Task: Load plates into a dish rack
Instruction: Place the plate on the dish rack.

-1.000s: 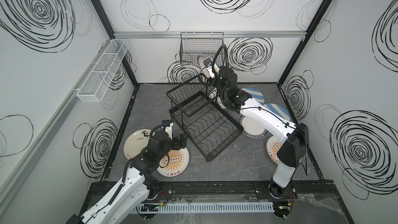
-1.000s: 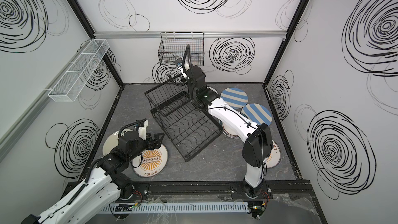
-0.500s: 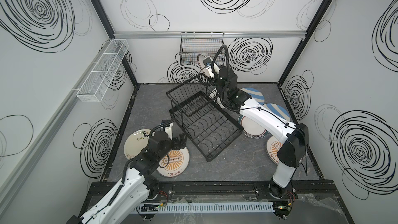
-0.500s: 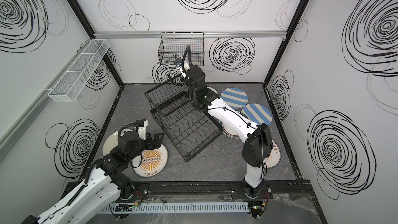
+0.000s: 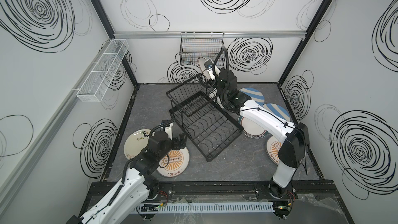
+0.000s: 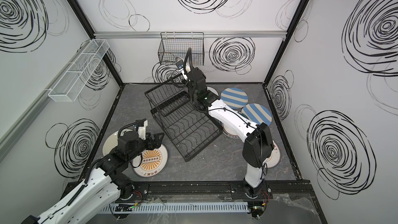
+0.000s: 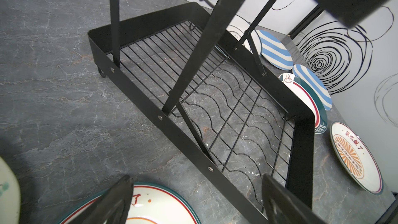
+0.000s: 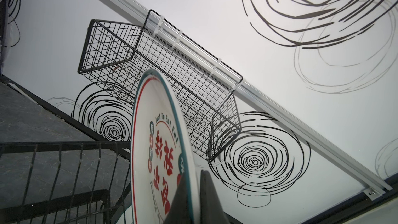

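The black two-tier dish rack [image 5: 204, 123] stands slanted mid-floor; its lower tray rim [image 7: 301, 138] fills the left wrist view. My right gripper [image 8: 193, 177] is shut on the rim of a green-rimmed plate with red characters [image 8: 159, 147], held on edge high above the rack's upper basket, near the back wall [image 5: 201, 64]. My left gripper [image 7: 196, 177] hangs open and empty, low over the far edge of an orange sunburst plate [image 5: 174, 162]. A cream plate [image 5: 134, 143] lies to its left. Two blue-striped plates [image 5: 254, 95], a green-red rimmed plate [image 5: 252, 128] and another orange plate [image 5: 272, 149] lie right of the rack.
A black mesh wall basket [image 5: 201, 48] hangs on the back wall just behind the raised plate. A white mesh tray [image 5: 101, 72] is fixed to the left wall. Walls close in the floor on three sides, and a black rail runs along the front.
The right gripper has barely moved with the held plate. The left arm has barely moved.
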Available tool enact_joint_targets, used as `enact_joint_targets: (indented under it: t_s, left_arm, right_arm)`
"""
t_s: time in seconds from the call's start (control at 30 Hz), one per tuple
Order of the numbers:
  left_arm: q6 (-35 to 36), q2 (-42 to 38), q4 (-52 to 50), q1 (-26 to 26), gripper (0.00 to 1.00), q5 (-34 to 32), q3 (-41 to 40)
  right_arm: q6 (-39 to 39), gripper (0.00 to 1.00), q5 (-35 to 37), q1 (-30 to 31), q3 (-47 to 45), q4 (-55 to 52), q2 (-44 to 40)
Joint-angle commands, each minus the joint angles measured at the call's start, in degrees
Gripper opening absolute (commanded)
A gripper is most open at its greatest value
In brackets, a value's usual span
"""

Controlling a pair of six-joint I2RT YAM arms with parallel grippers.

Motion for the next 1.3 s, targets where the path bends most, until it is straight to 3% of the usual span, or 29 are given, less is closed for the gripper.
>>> enact_joint_targets:
  t_s: [0.0,0.57,0.8,1.27]
  left_arm:
    - [-0.17,0.07,1.02,0.66,0.96,-0.36,-0.15]
    - [-0.05,0.43,1.28,1.06,0.96,0.27,-0.08]
    - [-0.11,0.06,1.23,0.99,0.96,0.09,-0.19]
    - [-0.14,-0.02,1.04,1.0,0.96,0.0,-0.19]
  right_arm:
    - [1.01,0.0,2.73,-2.8,-2.46,1.82,-3.46]
    - [6.71,0.0,-0.09,-4.62,-11.46,4.19,-9.18]
    - [8.58,0.2,-0.26,-4.65,-13.98,5.41,-10.06]
    - [7.76,0.29,-0.16,-3.93,-13.05,5.13,-9.32]
